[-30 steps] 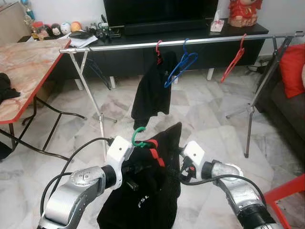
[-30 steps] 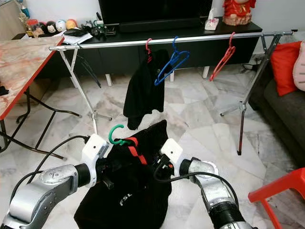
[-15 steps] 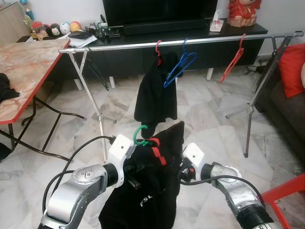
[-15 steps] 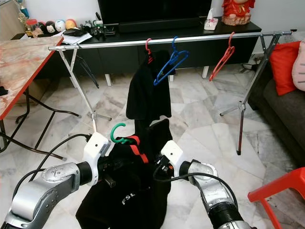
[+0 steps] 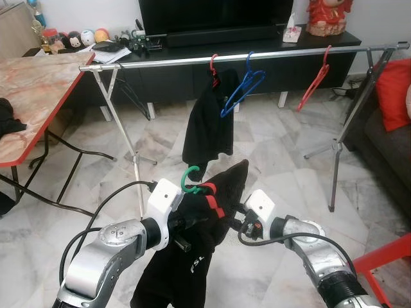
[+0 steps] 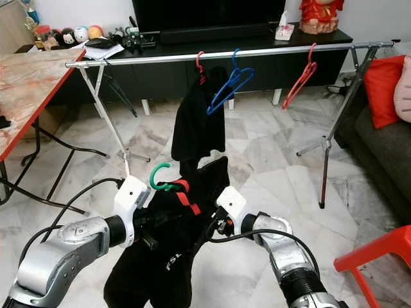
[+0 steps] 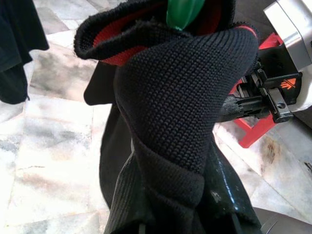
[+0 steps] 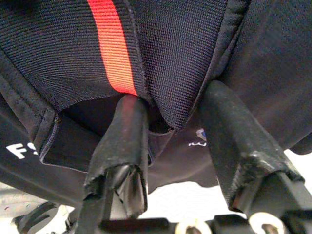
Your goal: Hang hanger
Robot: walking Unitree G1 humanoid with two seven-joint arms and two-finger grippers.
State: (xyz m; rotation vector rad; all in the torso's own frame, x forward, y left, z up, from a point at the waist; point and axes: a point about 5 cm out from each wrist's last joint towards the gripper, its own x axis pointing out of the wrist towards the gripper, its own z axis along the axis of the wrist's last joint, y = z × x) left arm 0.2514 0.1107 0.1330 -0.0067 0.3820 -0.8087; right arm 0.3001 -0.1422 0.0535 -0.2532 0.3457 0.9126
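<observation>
I hold a black garment (image 5: 192,237) on a green hanger (image 5: 187,181) in front of me, above the marble floor (image 5: 270,154) and short of the metal clothes rail (image 5: 257,56) that runs across the room. My left tool (image 5: 186,221) is under the garment's collar near the hanger's neck; the cloth is held between its fingers, but I cannot tell whether it grips the hanger itself. The hanger's green hook (image 6: 159,178) stands up just above that tool, well below the rail. My right tool (image 8: 180,122) is at the garment's other side, its 2 black fingers (image 8: 124,141) spread a little apart with a fold of black cloth and its red stripe (image 8: 113,48) pushed between them; whether they pinch it I cannot tell. The garment hangs down between my 2 arms, white lettering showing low on it. On the rail hang a red hanger carrying a black shirt (image 5: 207,122), a bare blue hanger (image 5: 243,86) just beside it, and another red hanger (image 5: 314,80) nearer the rail's right end. A marble-topped table (image 5: 32,96) with a red edge stands at my left.
</observation>
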